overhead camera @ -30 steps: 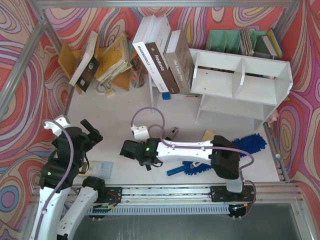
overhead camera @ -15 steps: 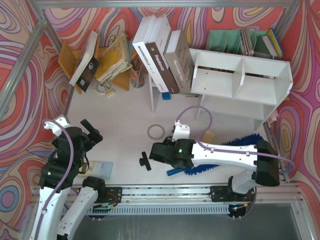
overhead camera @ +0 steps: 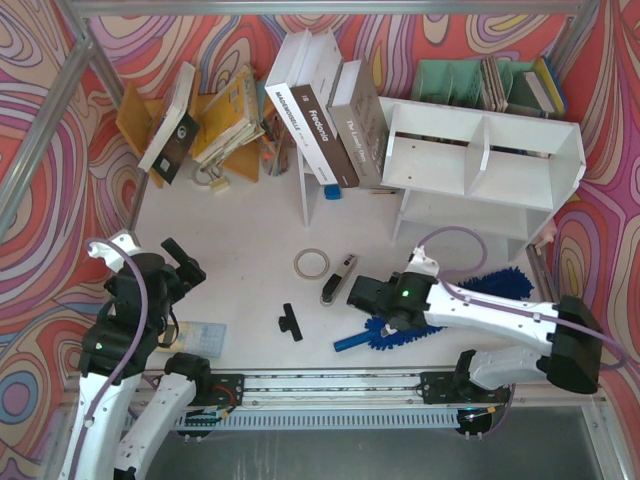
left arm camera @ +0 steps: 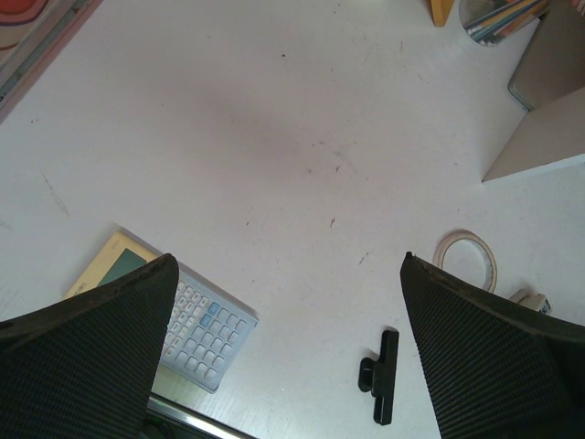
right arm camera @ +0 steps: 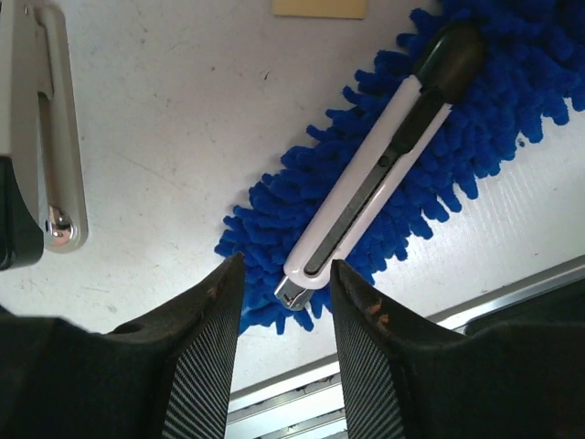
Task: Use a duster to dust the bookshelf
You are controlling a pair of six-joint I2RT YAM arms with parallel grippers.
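Note:
The blue fluffy duster lies flat on the table at the front right, its blue handle pointing left. In the right wrist view the duster has a white-and-black utility knife lying on it. My right gripper hovers over the duster's near end, open and empty, with the knife's tip showing between the fingertips. The white bookshelf stands at the back right. My left gripper is open and empty at the front left.
A black clip, a tape ring and a black-and-silver stick tool lie mid-table. A calculator lies by the left arm. Leaning books, a tan rack and a green organizer stand at the back.
My right arm has swung from the table's middle to the right, over the duster. The black clip and the stick tool it covered now show. The left arm has not moved.

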